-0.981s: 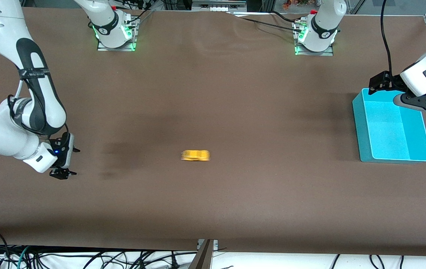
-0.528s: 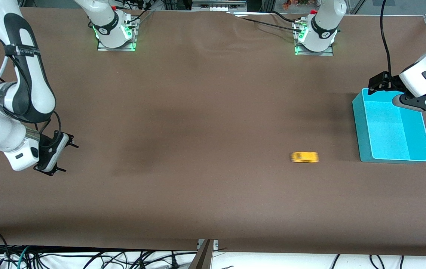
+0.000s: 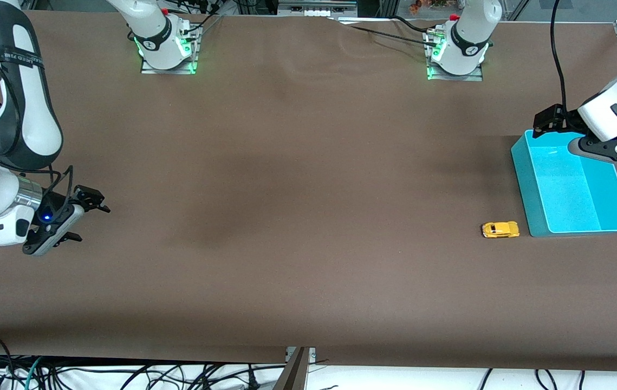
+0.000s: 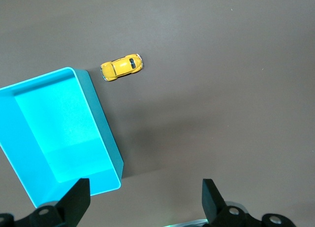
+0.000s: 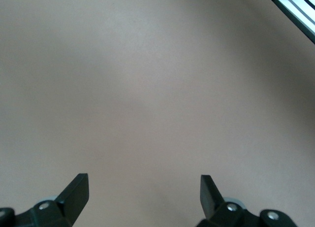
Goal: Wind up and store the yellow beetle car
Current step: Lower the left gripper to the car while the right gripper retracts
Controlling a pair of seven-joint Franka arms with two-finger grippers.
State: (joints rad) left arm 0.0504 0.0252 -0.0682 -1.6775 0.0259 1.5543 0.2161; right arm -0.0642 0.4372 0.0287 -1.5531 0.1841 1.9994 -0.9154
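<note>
The yellow beetle car (image 3: 500,229) stands on the brown table, close beside the cyan bin (image 3: 522,179) at the bin's corner nearest the front camera. In the left wrist view the car (image 4: 121,67) lies just off a corner of the bin (image 4: 106,133). My left gripper (image 3: 551,122) hangs open over the bin's corner farthest from the front camera, and nothing is between its fingers (image 4: 146,200). My right gripper (image 3: 90,221) is open and empty at the right arm's end of the table. In its wrist view the right gripper (image 5: 143,192) has only bare table in front of it.
The cyan bin has nothing in it. The two arm bases (image 3: 164,46) (image 3: 457,51) stand along the table edge farthest from the front camera. A black cable (image 3: 557,59) hangs down to the left arm's wrist. Cables lie on the floor below the near edge.
The car has rolled from mid-table toward the left arm's end and stopped just short of the bin, which shifted slightly. My right gripper has drawn back and tilted. The left arm has stayed put.
</note>
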